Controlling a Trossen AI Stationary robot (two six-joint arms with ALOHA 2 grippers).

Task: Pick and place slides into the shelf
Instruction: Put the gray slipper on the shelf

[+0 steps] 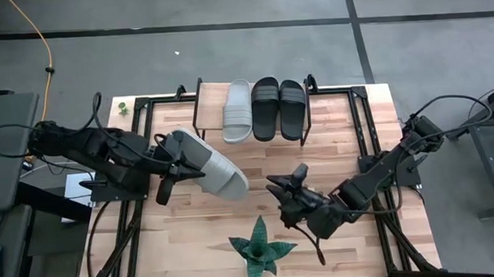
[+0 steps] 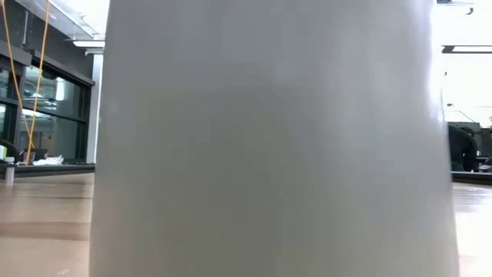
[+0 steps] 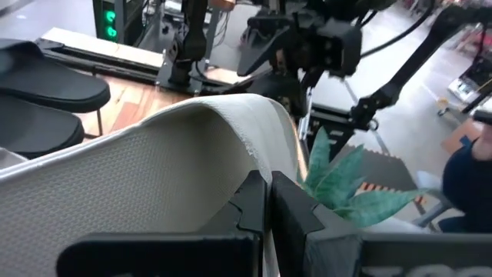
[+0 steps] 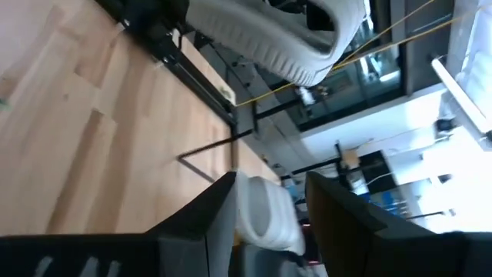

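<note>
The wooden table (image 1: 350, 141) is the largest thing here, a pale plank top on a dark metal frame, standing on a grey floor (image 1: 224, 45) crossed by dark seams; a yellow cable (image 1: 46, 56) trails over that floor at the far left. Two dark arms work over the table. One shelf (image 1: 210, 102) stands at the far edge, its light plank top carrying three slides side by side: one pale grey-beige slide (image 1: 238, 111) and two black slides (image 1: 278, 108), all with their long axes running from the far edge toward the near edge, parallel to one another. The fourth slide (image 1: 207, 162), also pale, is off the shelf and held above the table left of centre, its long axis lying diagonally, one end by the left arm and the other end pointing toward the near right. The left gripper (image 1: 180, 166) has its fingers pressed together on that slide's edge, which the left wrist view shows as a ribbed pale strap pinched between the dark fingers (image 3: 254, 201). The right gripper (image 1: 286, 188) hovers near the table's middle with its fingers spread and nothing between them. One green spiky plant (image 1: 259, 249) stands at the near edge. The low view is almost filled by a blank pale surface, with glass walls and ceiling lights at the sides.
</note>
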